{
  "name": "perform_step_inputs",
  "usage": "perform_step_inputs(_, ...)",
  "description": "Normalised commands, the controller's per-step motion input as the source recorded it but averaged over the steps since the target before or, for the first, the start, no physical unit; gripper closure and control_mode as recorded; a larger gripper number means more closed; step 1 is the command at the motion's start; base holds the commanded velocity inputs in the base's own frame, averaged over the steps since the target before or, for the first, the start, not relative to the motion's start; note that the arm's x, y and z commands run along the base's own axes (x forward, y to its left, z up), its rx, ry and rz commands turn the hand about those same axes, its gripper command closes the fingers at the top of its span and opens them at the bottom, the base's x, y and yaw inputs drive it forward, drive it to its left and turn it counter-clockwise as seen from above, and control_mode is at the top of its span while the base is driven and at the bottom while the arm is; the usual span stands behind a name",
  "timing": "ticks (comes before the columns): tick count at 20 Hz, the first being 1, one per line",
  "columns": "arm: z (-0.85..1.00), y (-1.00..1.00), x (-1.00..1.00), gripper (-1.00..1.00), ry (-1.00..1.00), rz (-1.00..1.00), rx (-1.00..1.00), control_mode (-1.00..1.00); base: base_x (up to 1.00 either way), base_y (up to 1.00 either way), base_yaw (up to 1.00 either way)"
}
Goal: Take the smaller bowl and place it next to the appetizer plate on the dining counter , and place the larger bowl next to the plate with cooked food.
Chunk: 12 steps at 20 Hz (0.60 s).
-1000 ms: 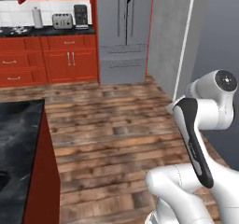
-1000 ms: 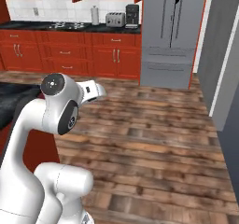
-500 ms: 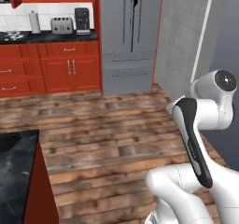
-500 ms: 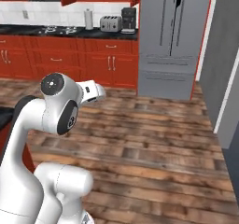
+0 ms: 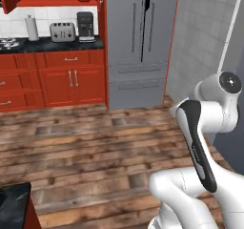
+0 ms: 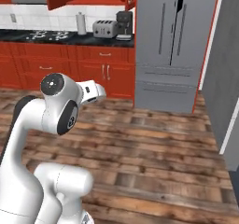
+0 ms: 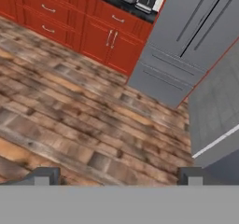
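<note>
My gripper (image 7: pixel 117 177) is open, its two dark fingertips (image 7: pixel 44 176) set wide apart over bare wooden floor with nothing between them. The arm is folded up close to the base, its hand (image 6: pixel 91 91) pointing toward the red cabinets. Only a black marble corner of the dining counter (image 5: pixel 11 202) is visible, at the lower left of the left base view, above its red side. The smaller bowl, the larger bowl, the appetizer plate and the plate with cooked food are out of view.
Ahead stands a tall grey fridge (image 5: pixel 138 42) beside red base cabinets (image 5: pixel 52 80). Their black top carries a toaster (image 5: pixel 63 31), a coffee maker (image 5: pixel 86 26) and a paper towel roll (image 5: pixel 32 27). A grey tiled wall (image 5: pixel 200 46) closes the right. Wooden floor (image 5: pixel 95 147) lies between.
The base has moved, so the whole scene shifted: the dining counter slid almost out at the lower left and the fridge looms larger. Arm pose and open gripper are unchanged.
</note>
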Motion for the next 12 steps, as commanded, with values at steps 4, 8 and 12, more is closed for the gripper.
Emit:
perform_step_inputs(4,0.0,0.0,0.0,-1.0,0.0,0.0,0.0,1.0,1.0,0.0,0.0)
perform_step_inputs(8,0.0,0.0,0.0,-1.0,0.0,0.0,0.0,1.0,1.0,0.0,0.0)
perform_step_inputs(12,0.0,0.0,0.0,-1.0,0.0,0.0,0.0,1.0,1.0,0.0,0.0)
